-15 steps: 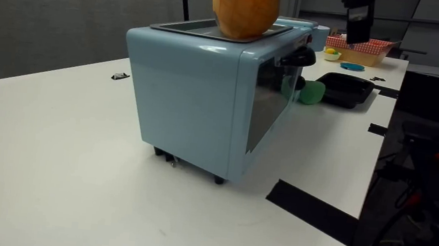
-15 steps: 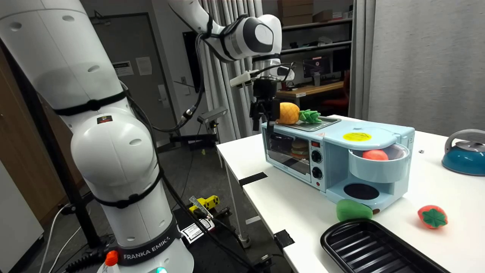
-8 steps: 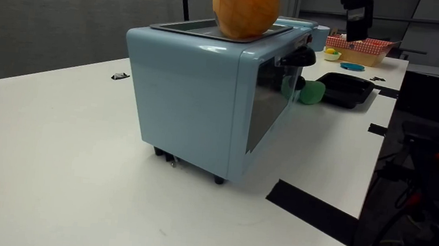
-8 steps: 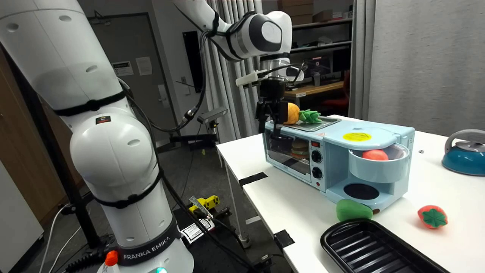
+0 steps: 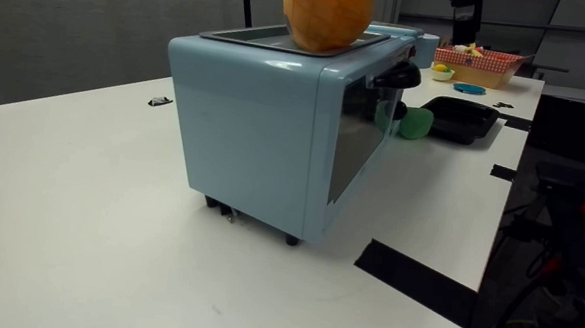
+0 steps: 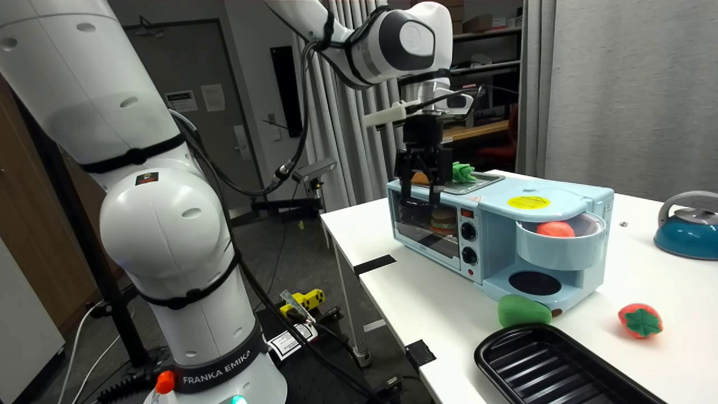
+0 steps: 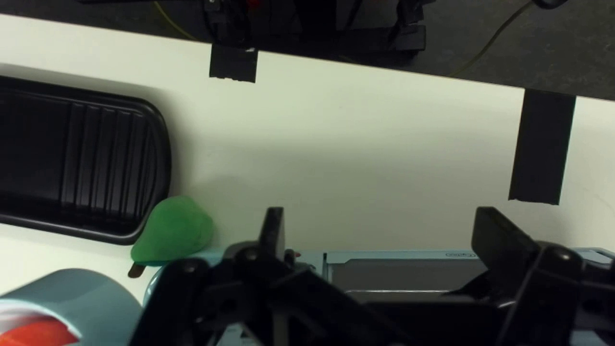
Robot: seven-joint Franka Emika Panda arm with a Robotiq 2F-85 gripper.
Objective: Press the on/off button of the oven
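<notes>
Where the white table (image 6: pixel 415 303) was seen: the pale-blue oven (image 6: pixel 499 235) was carried on it, and the table edge was marked with black tape (image 7: pixel 543 144).
Arm (image 6: pixel 162 207): in an exterior view it was set at the oven's nine o'clock, its far end bent downward at eleven.
Oven: it was stood on small black feet (image 5: pixel 291 240); in an exterior view its dark glass front (image 5: pixel 357 138) was turned between three and four o'clock.
Black tray (image 6: pixel 552 359): in an exterior view it was laid at the oven's five o'clock.
Gripper (image 7: pixel 382 226): its fingers (image 7: pixel 273 230) were spread wide apart; in an exterior view they were pointed toward six o'clock, with the glass front partly covered by them.
Orange fruit toy (image 5: pixel 327 13): it was borne on the metal tray (image 5: pixel 257 36) atop the oven; in an exterior view it was partly hidden by the gripper, its green leaves (image 6: pixel 461 172) shown at the oven's eleven o'clock.
Green pear (image 6: pixel 523 312): in an exterior view it was placed at the black tray's eleven o'clock, just beside its rim.
Red switch (image 6: pixel 466 213): it was set at twelve o'clock from two black knobs (image 6: pixel 469 231); in both exterior views the gripper was seen apart from it.
</notes>
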